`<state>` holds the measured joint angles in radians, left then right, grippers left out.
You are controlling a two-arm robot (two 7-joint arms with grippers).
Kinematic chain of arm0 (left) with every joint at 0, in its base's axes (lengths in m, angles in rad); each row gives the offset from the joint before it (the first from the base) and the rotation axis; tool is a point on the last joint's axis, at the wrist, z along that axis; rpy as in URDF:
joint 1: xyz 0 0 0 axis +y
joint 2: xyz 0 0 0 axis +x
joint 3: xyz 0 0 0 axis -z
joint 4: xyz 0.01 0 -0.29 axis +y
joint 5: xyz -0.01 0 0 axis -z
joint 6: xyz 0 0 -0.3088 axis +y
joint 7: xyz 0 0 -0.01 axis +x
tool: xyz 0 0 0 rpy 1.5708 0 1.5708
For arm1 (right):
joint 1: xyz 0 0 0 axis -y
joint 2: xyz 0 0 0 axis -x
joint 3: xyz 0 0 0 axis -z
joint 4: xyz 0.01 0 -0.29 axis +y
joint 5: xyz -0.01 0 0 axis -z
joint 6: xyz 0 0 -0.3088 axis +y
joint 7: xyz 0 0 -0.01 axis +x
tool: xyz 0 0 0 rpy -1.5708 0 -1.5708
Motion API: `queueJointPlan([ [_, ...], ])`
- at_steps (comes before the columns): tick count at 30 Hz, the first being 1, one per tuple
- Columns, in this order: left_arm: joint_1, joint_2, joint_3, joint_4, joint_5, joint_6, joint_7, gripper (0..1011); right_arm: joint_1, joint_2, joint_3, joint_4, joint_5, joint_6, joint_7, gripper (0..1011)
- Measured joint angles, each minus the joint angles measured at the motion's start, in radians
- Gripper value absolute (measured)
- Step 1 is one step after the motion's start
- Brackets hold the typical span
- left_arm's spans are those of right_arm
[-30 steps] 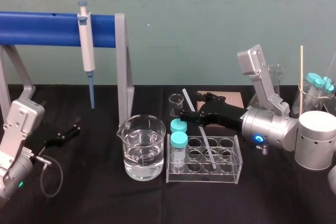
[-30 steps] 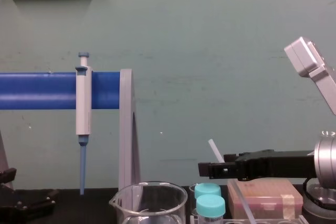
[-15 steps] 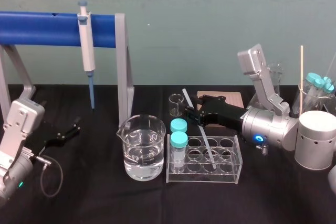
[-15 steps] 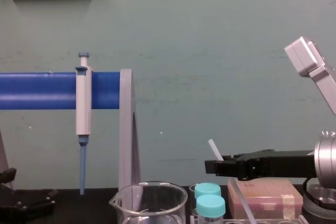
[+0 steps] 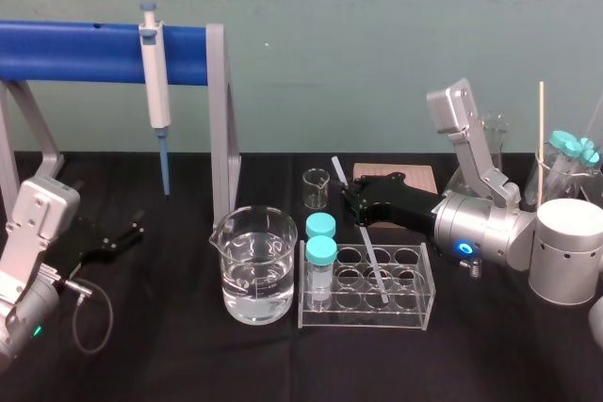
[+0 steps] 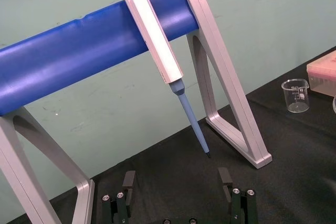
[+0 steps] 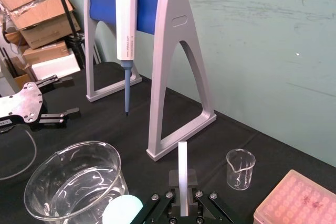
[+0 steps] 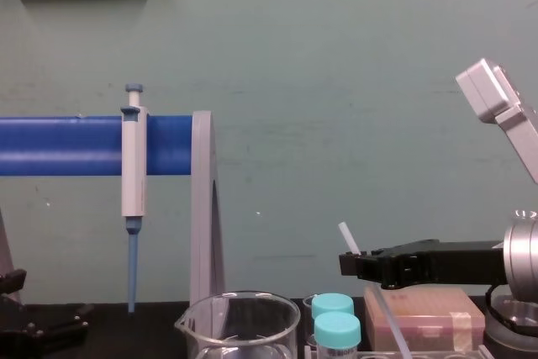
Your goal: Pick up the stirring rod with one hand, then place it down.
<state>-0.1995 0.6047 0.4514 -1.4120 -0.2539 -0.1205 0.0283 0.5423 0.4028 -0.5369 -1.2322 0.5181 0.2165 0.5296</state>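
Head view, right of centre: stirring rod [image 5: 368,253] pinched in right gripper [image 5: 350,201], slanting upper-left to lower-right, lower end at the rack [image 5: 415,310]. Chest view: lower end cropped. Parked lower left: left gripper [image 5: 135,229], spread wide.

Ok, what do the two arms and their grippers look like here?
The right gripper and left gripper are black and long-jawed on silver-grey wrists. The right wrist bears a glowing blue ring and joins a white cylindrical segment. A grey cable loops from the left wrist.
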Motion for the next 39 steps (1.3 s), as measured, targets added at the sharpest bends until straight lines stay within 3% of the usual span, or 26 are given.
queueJointPlan([
  [3,0.0,0.0,0.0,0.0,0.0,0.0,0.0,1000,-0.001,0.0,0.001,0.0,0.0,-0.001,0.0,71],
  [6,0.0,0.0,0.0,0.0,0.0,0.0,0.0,1000,-0.016,-0.002,0.013,-0.012,0.006,-0.039,0.0,71],
  [18,0.0,0.0,0.0,0.0,0.0,0.0,0.0,1000,-0.134,0.01,0.085,-0.094,-0.041,-0.309,-0.031,70],
  [25,0.0,0.0,0.0,0.0,0.0,0.0,0.0,1000,-0.2,-0.013,0.165,-0.136,0.018,-0.394,-0.032,70],
  [31,0.0,0.0,0.0,0.0,0.0,0.0,0.0,1000,-0.192,-0.034,0.225,-0.177,0.068,-0.429,-0.012,70],
  [39,0.0,0.0,0.0,0.0,0.0,0.0,0.0,1000,-0.159,-0.032,0.262,-0.211,0.069,-0.444,-0.009,70],
])
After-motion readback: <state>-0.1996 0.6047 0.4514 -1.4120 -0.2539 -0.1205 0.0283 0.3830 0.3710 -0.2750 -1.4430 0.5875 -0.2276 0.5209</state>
